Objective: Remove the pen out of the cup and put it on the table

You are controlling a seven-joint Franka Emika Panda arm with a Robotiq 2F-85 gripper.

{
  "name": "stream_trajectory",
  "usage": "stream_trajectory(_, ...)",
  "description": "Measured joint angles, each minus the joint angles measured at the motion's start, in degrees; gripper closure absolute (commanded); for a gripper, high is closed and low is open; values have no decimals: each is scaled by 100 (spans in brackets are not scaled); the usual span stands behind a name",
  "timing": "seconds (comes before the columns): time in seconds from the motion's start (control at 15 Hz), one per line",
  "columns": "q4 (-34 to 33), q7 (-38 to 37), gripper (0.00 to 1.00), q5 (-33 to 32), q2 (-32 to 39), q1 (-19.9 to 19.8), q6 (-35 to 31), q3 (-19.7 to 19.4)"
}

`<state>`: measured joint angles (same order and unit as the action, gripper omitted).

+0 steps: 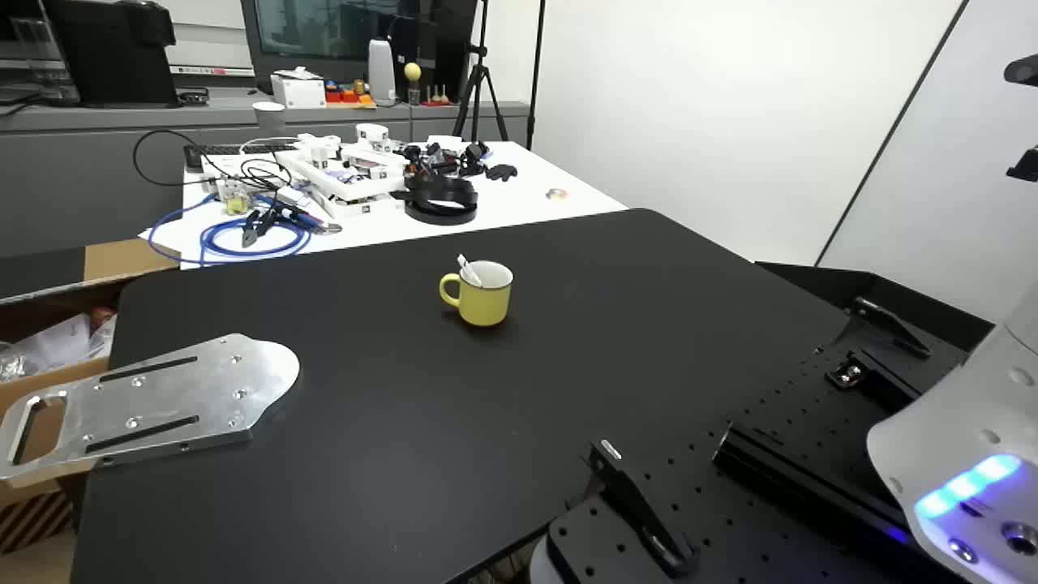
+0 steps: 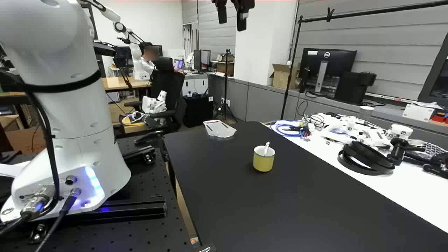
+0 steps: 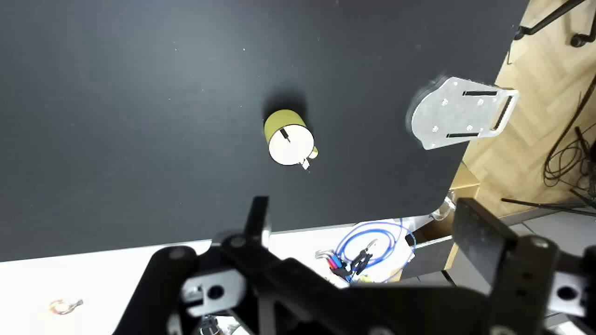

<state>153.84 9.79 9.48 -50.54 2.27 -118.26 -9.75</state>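
In my wrist view my gripper (image 3: 362,207) comes nearest, jaws parted wide, the two fingers (image 3: 484,237) standing well away from each other. Below, well apart from me, is the cup (image 1: 485,304), yellow-green and upright on the black table (image 1: 389,454), its handle (image 1: 448,292) out to the side. The pen (image 1: 469,272) is in the cup, leaning, with its pale end poking over the rim beside the handle and a dark part showing inside. From my wrist the cup's bright inside swallows the pen's middle, so I can't fairly trace its whole length. Farther along the tabletop a silver metal plate (image 1: 186,397) lies flat and juts past the edge, near a cardboard box (image 1: 126,258). Beyond another edge comes a white table (image 1: 519,203), holding a coil of blue cable (image 1: 268,250), a black band (image 1: 442,188) and a heap of white parts (image 1: 349,174). Farthest out, in an exterior view, a tripod (image 1: 478,69) stands near a dark-framed screen (image 1: 332,28).
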Motion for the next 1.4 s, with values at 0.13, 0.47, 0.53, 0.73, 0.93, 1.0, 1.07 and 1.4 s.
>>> stream_trajectory(0.13,0,1,0,0,0,0,0,1)
stream_trajectory(0.47,0,2,0,0,-3,0,0,1)
stream_trajectory(0.53,0,3,0,0,-3,0,0,1)
stream_trajectory(0.73,0,3,0,0,-3,0,0,1)
stream_trajectory(0.93,0,4,0,0,-3,0,0,1)
stream_trajectory(1.0,0,4,0,0,-3,0,0,1)
stream_trajectory(1.07,0,7,0,0,0,-4,0,4)
stream_trajectory(1.4,-2,45,0,-43,279,-33,-3,51)
